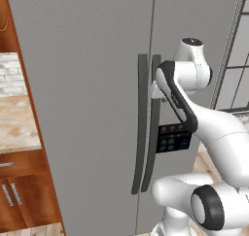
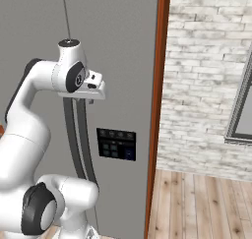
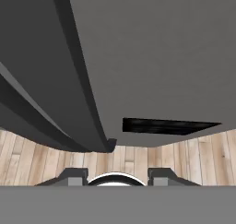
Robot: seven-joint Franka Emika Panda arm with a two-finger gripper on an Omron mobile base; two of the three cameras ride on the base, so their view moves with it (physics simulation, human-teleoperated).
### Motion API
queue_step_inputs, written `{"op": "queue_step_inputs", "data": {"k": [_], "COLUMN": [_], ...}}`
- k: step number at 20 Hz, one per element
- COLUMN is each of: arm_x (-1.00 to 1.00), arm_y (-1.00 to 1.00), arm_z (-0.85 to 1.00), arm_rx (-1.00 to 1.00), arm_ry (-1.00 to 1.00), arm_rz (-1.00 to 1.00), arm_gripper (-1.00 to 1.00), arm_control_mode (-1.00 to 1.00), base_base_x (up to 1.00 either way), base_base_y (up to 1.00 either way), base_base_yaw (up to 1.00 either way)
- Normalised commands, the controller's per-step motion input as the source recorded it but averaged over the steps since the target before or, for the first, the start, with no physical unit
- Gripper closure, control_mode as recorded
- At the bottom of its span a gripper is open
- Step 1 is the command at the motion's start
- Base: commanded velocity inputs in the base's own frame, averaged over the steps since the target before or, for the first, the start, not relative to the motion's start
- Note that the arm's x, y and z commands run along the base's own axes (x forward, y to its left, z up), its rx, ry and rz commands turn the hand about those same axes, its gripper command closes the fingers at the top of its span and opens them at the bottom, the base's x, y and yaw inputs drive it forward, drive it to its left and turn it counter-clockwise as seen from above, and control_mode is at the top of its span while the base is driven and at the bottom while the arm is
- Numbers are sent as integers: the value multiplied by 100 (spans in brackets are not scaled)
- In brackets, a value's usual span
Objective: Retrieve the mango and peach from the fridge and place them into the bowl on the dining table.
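The tall grey fridge (image 1: 87, 84) (image 2: 123, 41) (image 3: 161, 57) stands shut, both doors closed. Its two long dark handles run side by side; the right door's handle (image 1: 154, 133) (image 2: 82, 144) (image 3: 78, 80) is the one nearest my hand. My gripper (image 1: 156, 92) (image 2: 91, 96) (image 3: 117, 174) sits high up against this handle. Its fingers stand partly apart and nothing shows between the tips. The black control panel (image 1: 174, 138) (image 2: 116, 144) (image 3: 166, 125) lies below the hand. The mango and peach are hidden behind the doors; the bowl and dining table are out of view.
A reddish wooden cabinet and a stone counter (image 1: 17, 123) adjoin the fridge on the left. A wooden side panel (image 2: 158, 110), a white brick wall (image 2: 206, 85) and a window (image 2: 243, 100) lie to the right, over light wood floor (image 2: 197, 203).
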Motion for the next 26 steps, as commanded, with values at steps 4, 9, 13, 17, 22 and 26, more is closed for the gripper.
{"op": "queue_step_inputs", "data": {"k": [4, 9, 13, 17, 22, 26], "arm_x": [0, -23, -71, -64, -28, -30], "arm_y": [0, 0, -4, -1, -1, -11], "arm_z": [0, 0, -15, -26, -30, -25], "arm_rx": [0, 0, 0, 0, 0, 0], "arm_ry": [0, -9, -25, -25, -17, -16], "arm_rz": [0, 0, 0, 0, 0, 0], "arm_gripper": [-100, -100, -100, -100, -100, -100], "arm_control_mode": [-100, -100, -100, -100, -100, -100], "base_base_x": [0, 0, 0, 0, 0, 0], "base_base_y": [0, 0, 0, 0, 0, 0], "base_base_yaw": [0, 0, 0, 0, 0, 0]}}
